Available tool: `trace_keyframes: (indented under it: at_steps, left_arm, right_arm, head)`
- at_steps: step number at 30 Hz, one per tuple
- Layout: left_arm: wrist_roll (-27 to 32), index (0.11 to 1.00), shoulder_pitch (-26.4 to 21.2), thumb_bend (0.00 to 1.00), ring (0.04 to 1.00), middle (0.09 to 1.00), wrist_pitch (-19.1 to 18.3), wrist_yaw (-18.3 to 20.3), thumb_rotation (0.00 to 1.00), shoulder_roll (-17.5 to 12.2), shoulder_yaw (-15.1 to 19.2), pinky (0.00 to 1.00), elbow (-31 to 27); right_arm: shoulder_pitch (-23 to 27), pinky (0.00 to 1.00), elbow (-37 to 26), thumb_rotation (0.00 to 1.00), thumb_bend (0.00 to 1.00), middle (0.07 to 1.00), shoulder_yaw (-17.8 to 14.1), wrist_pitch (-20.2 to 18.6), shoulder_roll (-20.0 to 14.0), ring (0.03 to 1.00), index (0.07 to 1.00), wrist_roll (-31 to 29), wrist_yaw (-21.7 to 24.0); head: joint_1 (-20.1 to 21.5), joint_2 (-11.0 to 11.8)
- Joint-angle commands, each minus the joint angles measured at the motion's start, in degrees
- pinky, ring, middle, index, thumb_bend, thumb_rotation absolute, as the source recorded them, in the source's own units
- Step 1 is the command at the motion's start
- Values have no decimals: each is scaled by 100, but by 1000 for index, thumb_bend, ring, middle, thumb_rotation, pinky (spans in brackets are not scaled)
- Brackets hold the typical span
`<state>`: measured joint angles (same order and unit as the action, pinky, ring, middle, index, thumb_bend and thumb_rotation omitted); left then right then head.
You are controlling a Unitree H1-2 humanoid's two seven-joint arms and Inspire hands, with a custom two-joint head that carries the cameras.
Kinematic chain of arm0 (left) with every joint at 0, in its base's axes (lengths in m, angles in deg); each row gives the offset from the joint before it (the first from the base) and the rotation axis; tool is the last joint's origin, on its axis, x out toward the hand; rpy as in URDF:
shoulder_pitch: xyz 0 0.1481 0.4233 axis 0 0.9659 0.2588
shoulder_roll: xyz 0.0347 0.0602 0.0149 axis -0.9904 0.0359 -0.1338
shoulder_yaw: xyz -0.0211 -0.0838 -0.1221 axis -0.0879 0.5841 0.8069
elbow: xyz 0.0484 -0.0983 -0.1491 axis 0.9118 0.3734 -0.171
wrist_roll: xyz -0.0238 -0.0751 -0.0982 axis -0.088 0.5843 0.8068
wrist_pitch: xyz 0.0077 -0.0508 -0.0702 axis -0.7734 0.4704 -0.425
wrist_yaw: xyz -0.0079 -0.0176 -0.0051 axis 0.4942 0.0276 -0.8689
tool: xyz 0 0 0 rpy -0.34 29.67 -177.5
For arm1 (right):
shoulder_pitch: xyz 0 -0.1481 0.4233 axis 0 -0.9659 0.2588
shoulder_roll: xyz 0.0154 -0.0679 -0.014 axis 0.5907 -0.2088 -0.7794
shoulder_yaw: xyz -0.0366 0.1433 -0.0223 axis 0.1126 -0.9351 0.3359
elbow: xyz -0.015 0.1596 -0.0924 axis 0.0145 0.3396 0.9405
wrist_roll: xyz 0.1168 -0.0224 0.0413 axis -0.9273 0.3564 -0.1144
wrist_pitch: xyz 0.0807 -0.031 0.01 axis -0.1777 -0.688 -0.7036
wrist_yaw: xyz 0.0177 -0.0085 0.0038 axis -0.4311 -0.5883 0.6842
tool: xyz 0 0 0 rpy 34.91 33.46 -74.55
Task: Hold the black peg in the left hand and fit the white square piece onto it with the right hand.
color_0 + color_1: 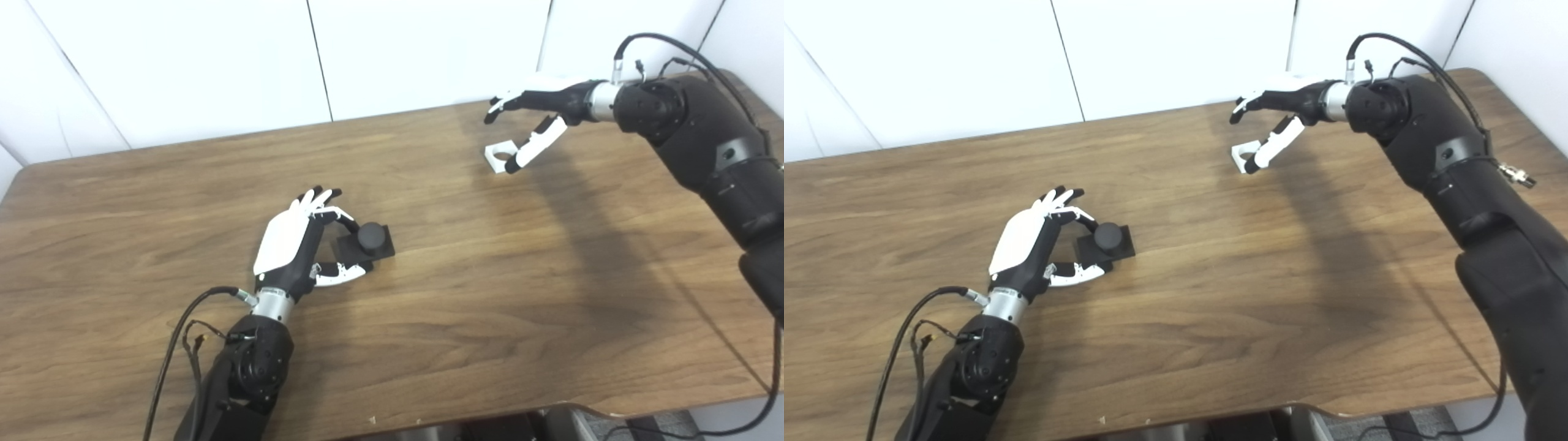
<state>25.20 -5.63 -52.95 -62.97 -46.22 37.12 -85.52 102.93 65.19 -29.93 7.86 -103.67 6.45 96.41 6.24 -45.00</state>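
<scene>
The left hand (294, 245) has its fingers (331, 214) and thumb curled around the square base of the black peg (365, 241), which sits on the wooden table (465, 294); whether they actually grip it cannot be told. The right hand (539, 116) is spread apart, its thumb tip above the white square piece (499, 156), which lies just below the fingers at the table's far side.

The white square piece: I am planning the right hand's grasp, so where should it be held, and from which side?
Probably by two opposite outer edges, coming down from above. The white square piece lies flat on the table with its round hole facing up, and that hole must stay clear for the black peg. The right hand hovers open over it, thumb above the near edge.
</scene>
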Motion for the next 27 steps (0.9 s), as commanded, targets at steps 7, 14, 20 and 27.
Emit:
trace_keyframes:
  at_steps: [7,14,20,27]
  left_arm:
    - [-191,493,163,514,992,927,-114,251,84,-124,-95,1000,222]
    - [-187,493,172,514,992,928,-138,245,83,-99,-97,1000,229]
    - [-174,492,162,513,994,927,-143,235,83,-76,-85,1000,228]
    - [-163,492,139,513,999,931,-212,306,85,-49,-88,1000,187]
  right_arm:
    - [303,991,158,598,1000,971,29,197,-141,999,865,168,-211]
    - [196,976,360,488,1000,950,-1,450,-115,978,813,205,-541]
    - [116,998,582,452,970,937,-31,599,-16,974,797,202,-893]
    - [104,995,737,481,924,928,82,660,154,959,796,384,-1255]
  head:
    - [-23,-25]
    - [-86,-53]
    - [-124,-59]
    - [-204,-74]
